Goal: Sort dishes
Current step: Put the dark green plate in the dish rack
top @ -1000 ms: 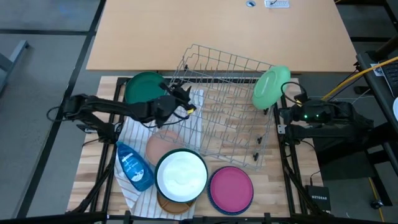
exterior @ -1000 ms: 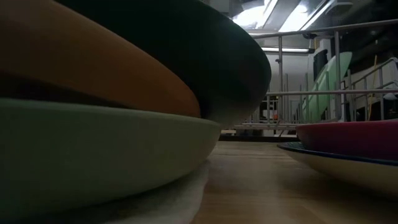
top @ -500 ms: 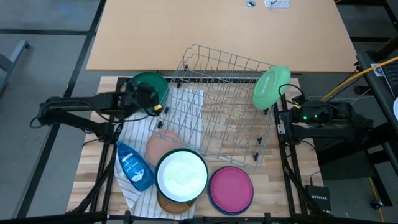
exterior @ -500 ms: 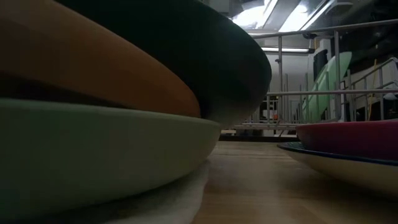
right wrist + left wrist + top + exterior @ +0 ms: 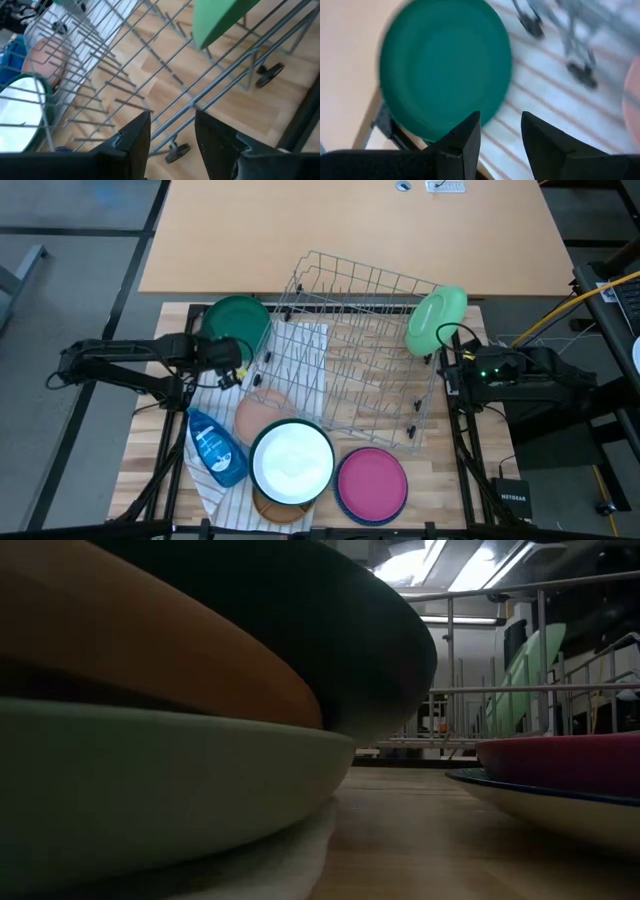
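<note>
- Barely started, I'd say. Only one dish is in the wire rack (image 5: pixel 365 350) so far: the light green plate (image 5: pixel 436 319), standing on edge at the rack's far right corner.
- The dark green plate (image 5: pixel 236 323) lies flat on the table just left of the rack, partly on the striped towel (image 5: pixel 215 480).
- Front of the table holds the rest: a peach plate (image 5: pixel 262 413), a white bowl (image 5: pixel 292 461) stacked on a tan dish, and a magenta plate (image 5: pixel 371 483) on another dish. The blue soap bottle (image 5: pixel 214 446) lies beside them.
- Left gripper (image 5: pixel 228 363) hovers by the dark green plate's near edge, fingers apart, holding nothing.
- Right gripper (image 5: pixel 449 369) sits at the rack's right side, jaws apart too, empty.
- So most dishes are left to go.
</note>
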Robot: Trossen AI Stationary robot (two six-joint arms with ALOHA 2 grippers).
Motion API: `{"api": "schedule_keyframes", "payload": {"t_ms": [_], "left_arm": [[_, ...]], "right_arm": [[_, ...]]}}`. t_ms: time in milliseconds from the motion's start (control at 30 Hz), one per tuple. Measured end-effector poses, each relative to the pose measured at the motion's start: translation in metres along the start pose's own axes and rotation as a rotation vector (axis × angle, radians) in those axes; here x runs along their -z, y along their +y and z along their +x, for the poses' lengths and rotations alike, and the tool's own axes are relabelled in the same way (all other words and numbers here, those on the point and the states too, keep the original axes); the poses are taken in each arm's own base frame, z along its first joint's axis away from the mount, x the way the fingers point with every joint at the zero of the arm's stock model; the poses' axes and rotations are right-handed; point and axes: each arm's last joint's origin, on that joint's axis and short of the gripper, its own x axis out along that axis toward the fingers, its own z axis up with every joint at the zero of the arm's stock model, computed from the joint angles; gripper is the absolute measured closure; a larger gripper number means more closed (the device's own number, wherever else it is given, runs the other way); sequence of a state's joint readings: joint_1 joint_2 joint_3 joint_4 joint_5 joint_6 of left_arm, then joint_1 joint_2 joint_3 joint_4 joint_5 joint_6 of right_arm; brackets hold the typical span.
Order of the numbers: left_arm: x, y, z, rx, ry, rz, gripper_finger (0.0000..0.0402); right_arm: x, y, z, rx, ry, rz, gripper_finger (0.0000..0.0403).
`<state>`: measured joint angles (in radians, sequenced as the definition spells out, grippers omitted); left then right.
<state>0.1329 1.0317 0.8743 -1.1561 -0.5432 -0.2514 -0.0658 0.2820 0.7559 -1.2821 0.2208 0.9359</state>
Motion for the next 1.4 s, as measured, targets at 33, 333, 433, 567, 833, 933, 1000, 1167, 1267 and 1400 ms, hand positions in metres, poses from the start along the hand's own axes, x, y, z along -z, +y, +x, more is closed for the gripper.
{"api": "schedule_keyframes", "payload": {"t_ms": [33, 333, 433, 567, 833, 933, 1000, 1167, 1267, 1400], "left_arm": [[0.004, -0.003, 0.006, 0.003, 0.020, 0.021, 0.0270], [0.011, -0.015, 0.025, 0.056, 0.067, 0.107, 0.0270], [0.010, -0.015, 0.025, 0.057, 0.060, 0.104, 0.0270], [0.009, -0.015, 0.025, 0.059, 0.052, 0.081, 0.0270], [0.003, -0.004, 0.025, 0.048, 0.034, -0.035, 0.0270], [0.001, 0.001, 0.025, 0.035, 0.035, -0.052, 0.0270], [-0.001, 0.004, 0.025, 0.023, 0.027, -0.056, 0.0270], [0.002, 0.005, 0.025, 0.032, 0.058, -0.029, 0.0270], [0.005, 0.005, 0.024, 0.041, 0.092, -0.024, 0.0270], [0.006, 0.006, 0.024, 0.049, 0.091, -0.136, 0.0270]], "right_arm": [[0.000, 0.000, 0.000, -0.006, 0.006, 0.001, 0.0245], [0.000, 0.000, 0.000, -0.008, 0.009, 0.001, 0.0245], [0.000, 0.000, 0.000, -0.004, 0.004, 0.001, 0.0245], [0.000, 0.000, 0.000, -0.003, 0.003, 0.001, 0.0245], [0.000, 0.000, 0.000, -0.003, 0.004, 0.001, 0.0245], [0.000, 0.000, 0.000, -0.003, 0.004, 0.001, 0.0245], [0.000, 0.000, 0.000, -0.003, 0.004, 0.001, 0.0245], [0.000, 0.000, 0.000, -0.002, 0.004, 0.001, 0.0245], [0.000, 0.000, 0.000, -0.002, 0.004, 0.001, 0.0245], [0.000, 0.000, 0.000, -0.003, 0.004, 0.001, 0.0245]]}}
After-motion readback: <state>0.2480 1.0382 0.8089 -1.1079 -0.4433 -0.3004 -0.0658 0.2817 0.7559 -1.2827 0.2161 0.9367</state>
